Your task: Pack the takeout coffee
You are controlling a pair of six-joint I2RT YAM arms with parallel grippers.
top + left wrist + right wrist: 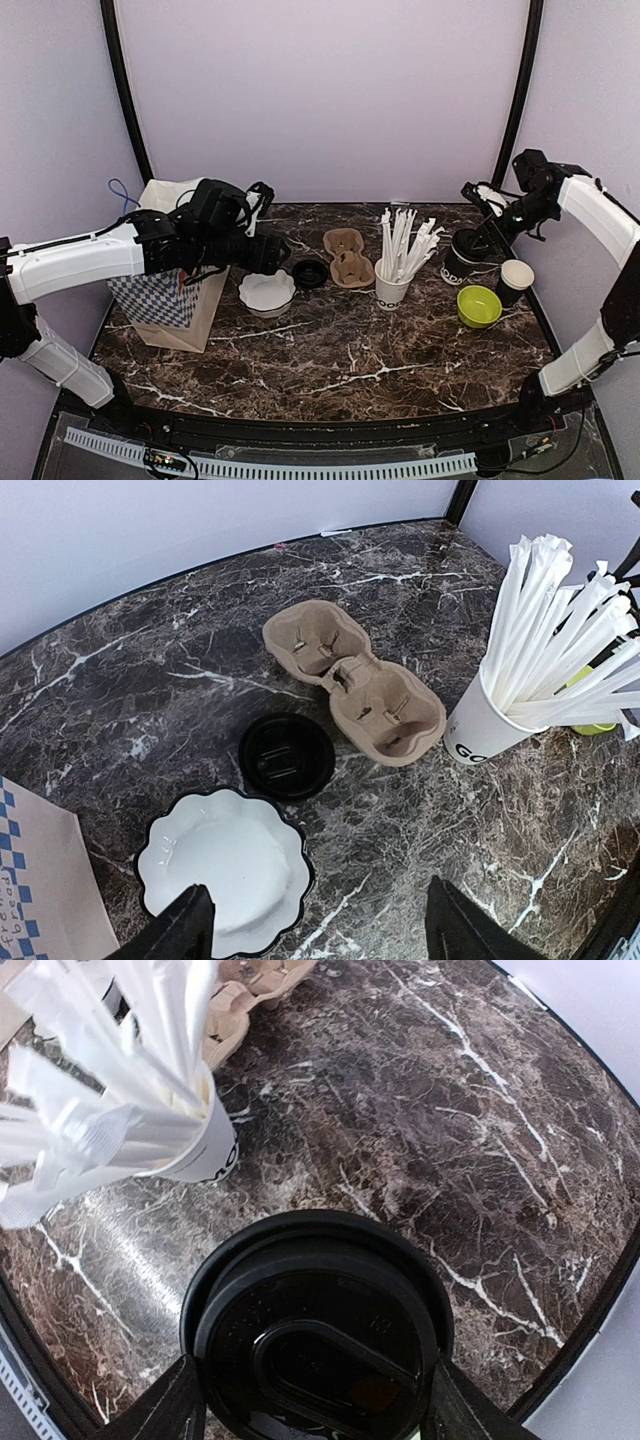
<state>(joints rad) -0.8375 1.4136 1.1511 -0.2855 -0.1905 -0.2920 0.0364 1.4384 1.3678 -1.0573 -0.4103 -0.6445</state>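
Straw cup (478, 735) reads "GO" near gripped coffee cup (320, 1360)

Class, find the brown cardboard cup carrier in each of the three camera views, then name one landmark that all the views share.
Top external: the cardboard cup carrier lies mid-table, just left of the white cup of straws.
Left wrist: the carrier is near the centre, with the cup of straws to its right.
Right wrist: only part of the carrier shows, at the top edge.
Shared landmark: the cup of straws.
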